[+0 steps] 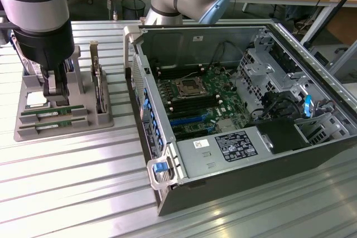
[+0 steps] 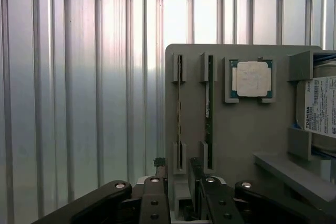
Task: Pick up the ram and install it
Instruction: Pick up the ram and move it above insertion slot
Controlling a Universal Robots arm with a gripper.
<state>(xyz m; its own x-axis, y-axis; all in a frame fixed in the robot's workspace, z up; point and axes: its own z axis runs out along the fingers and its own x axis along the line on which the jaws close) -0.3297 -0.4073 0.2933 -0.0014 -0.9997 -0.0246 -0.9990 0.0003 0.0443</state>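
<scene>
End effector [image 1: 56,96] released, empty, above the gray tray [image 1: 61,132] at the computer case's [image 1: 234,185] nine o'clock. The ram [image 1: 53,111] stands edge-up there: light, stiff, likely fragile; best pinched across its flat faces mid-length.

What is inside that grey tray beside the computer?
Two ram sticks in slots, a square silver chip and a labelled drive. The hand covers one end of the tray.

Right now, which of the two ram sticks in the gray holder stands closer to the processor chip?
The ram stick in the slot beside the processor chip; the other stick sits one slot further, by the gray holder's edge.
</scene>
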